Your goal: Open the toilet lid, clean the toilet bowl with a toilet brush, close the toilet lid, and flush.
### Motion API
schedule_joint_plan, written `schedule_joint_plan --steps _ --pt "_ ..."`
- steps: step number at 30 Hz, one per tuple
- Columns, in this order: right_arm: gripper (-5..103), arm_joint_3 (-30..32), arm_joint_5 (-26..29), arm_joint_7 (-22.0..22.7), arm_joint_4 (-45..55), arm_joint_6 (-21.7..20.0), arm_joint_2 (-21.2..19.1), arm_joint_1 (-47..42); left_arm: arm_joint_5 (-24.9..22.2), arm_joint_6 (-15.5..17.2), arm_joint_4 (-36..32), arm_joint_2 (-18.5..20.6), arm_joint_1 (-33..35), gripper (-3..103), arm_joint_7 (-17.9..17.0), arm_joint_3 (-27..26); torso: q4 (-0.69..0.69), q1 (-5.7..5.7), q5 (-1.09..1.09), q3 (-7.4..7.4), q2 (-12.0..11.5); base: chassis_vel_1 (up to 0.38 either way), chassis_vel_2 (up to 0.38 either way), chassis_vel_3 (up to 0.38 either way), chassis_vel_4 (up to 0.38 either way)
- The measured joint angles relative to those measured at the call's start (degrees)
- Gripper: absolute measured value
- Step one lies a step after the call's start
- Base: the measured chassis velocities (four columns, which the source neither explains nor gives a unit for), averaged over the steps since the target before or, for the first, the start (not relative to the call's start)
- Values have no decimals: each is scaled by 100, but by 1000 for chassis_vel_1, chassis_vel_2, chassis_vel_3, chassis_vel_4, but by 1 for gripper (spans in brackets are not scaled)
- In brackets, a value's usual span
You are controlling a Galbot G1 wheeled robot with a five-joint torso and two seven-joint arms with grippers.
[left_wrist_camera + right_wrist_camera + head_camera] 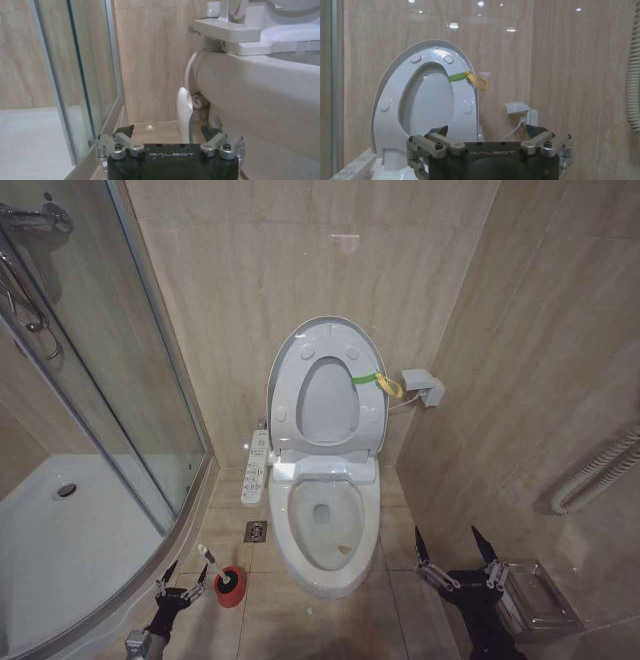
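Toilet lid [325,340] upright against wall; toilet bowl [327,565] exposed. Left gripper [181,578] spread wide beside toilet brush [213,565]; right gripper [453,552] wide, empty.

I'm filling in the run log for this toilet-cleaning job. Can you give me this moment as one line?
lid: up | bowl: open | brush: in red holder, floor | left gripper: open, beside brush | right gripper: open, low right of toilet

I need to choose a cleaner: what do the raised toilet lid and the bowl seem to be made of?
The raised white oval toilet lid looks like smooth moulded plastic: thin-edged, with small bumpers. The white toilet bowl looks like glazed ceramic: thick-walled and glossy, though gloss alone cannot confirm it.
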Motion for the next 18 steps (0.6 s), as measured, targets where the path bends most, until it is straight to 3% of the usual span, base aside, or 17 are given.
schedule_joint_plan --steps 18 --pt "100 0 0 0 0 0 0 0 -327 -175 866 56 -883 89 452 430 0 0 0 0 0 0 0 0 0"
